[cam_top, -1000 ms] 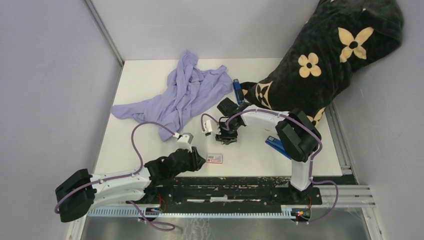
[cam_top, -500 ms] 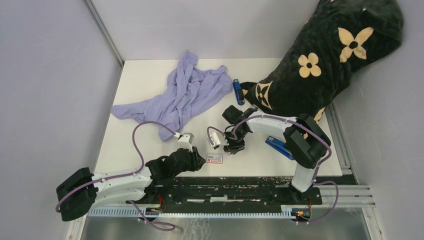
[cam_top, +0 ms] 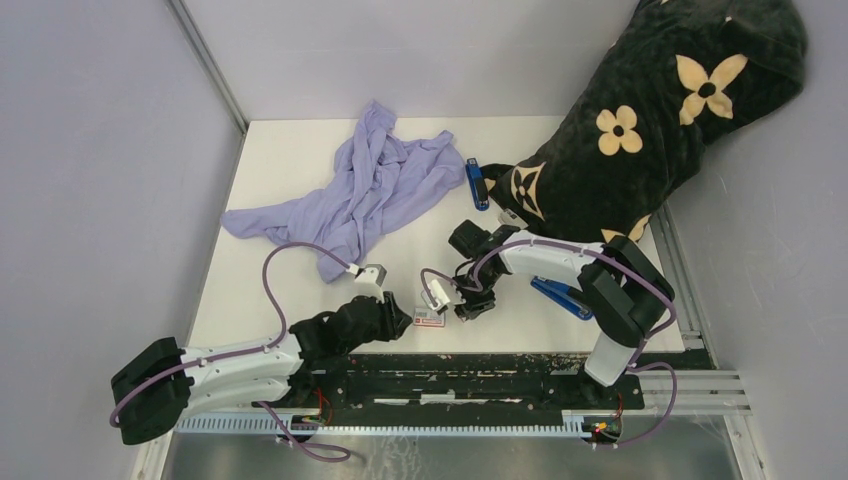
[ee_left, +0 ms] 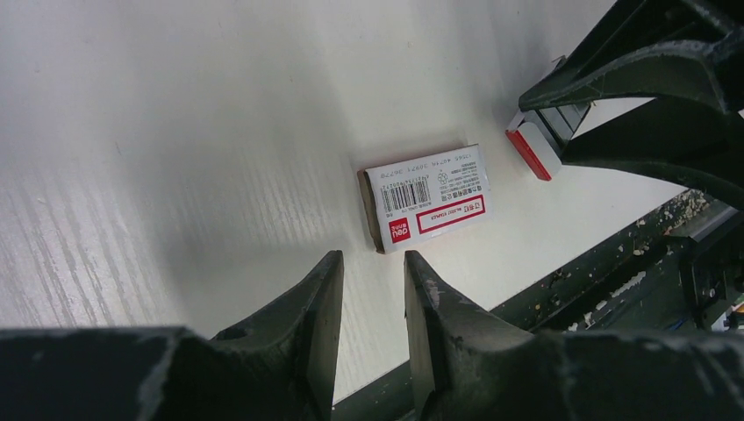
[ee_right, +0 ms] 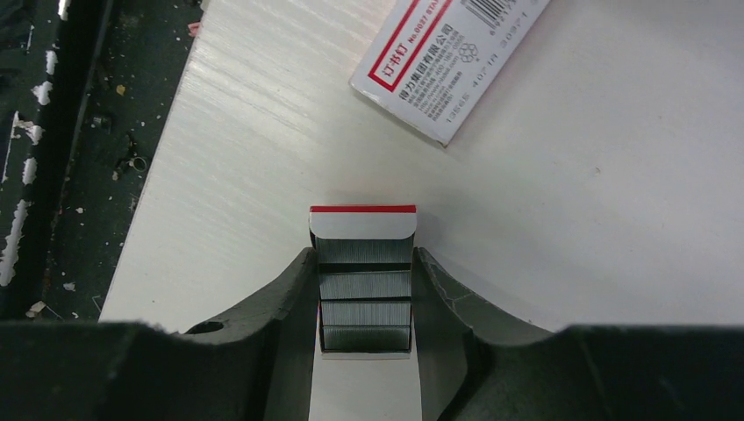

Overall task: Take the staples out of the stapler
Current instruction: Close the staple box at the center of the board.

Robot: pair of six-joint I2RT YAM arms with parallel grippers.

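Two blue staplers point(cam_top: 478, 184) are lying on the table point(cam_top: 235, 270) in the top view, one beside the black floral blanket point(cam_top: 640, 120), one under the right arm. Bare room is showing between the lilac garment point(cam_top: 350, 195) and the near edge. The right gripper point(cam_top: 466, 306) is hovering just beside the red-and-white box point(cam_top: 430, 318), with the left gripper point(cam_top: 402, 318) on its other side.

Left wrist: its fingers point(ee_left: 326, 289) are standing slightly parted and empty, the box lying just ahead, close to the table's edge.

Right wrist: its fingers point(ee_right: 294, 298) are pinching the staples point(ee_right: 364, 298), ribbed strips behind a red-edged white flap point(ee_right: 362, 224), near the table's edge.
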